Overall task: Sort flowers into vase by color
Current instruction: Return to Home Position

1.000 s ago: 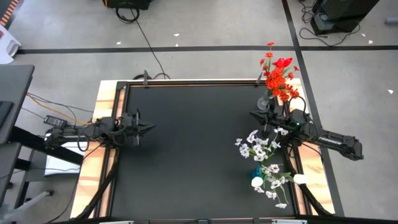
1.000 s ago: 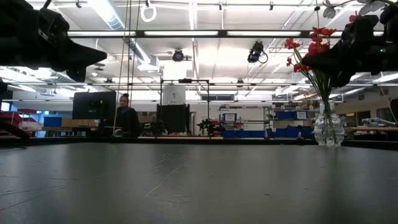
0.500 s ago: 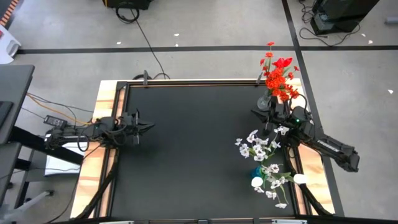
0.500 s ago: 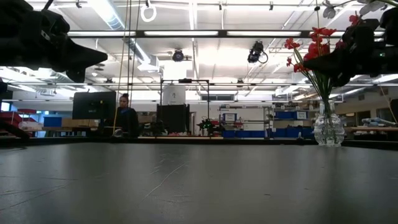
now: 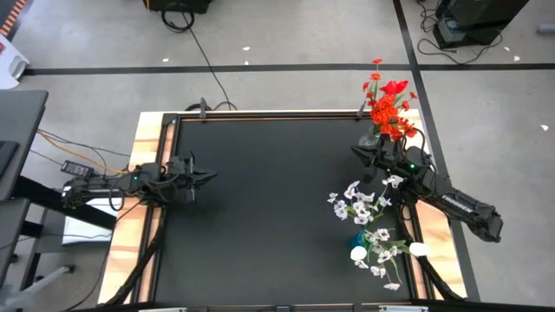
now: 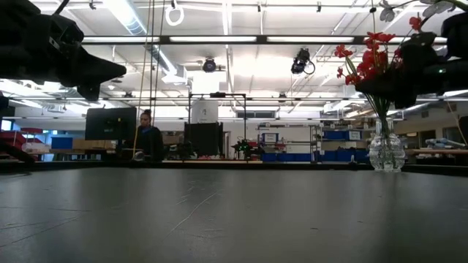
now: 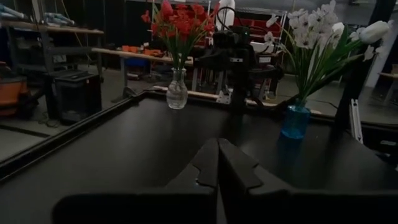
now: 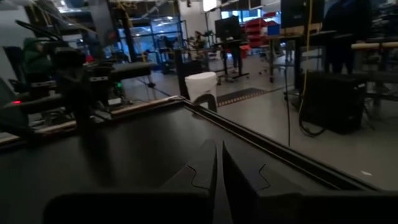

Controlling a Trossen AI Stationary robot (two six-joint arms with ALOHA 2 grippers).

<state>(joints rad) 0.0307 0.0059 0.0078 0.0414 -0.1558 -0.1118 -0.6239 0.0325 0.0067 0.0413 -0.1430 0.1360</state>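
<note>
Flowers (image 5: 388, 108) of red stand just beside the right gripper (image 5: 361, 154) (clenched, holding nothing).

tabletop (image 6: 219, 219): dark, seen level | clear glass vase (image 6: 385, 152): stood upright at far edge, toward right corner | red flowers (image 6: 362, 66): held in vase | white blooms (image 6: 431, 7): cut off overhead, right side | left arm (image 6: 51, 51): raised over left side | right arm (image 6: 428, 66): raised over right side, red flowers partly covered | person (image 6: 150, 139): seen beyond far edge, beside monitor (image 6: 110, 123)

Nothing readable is showing in any view: no words, labels, brand names, numbers or signs are appearing clearly enough to make out.
</note>
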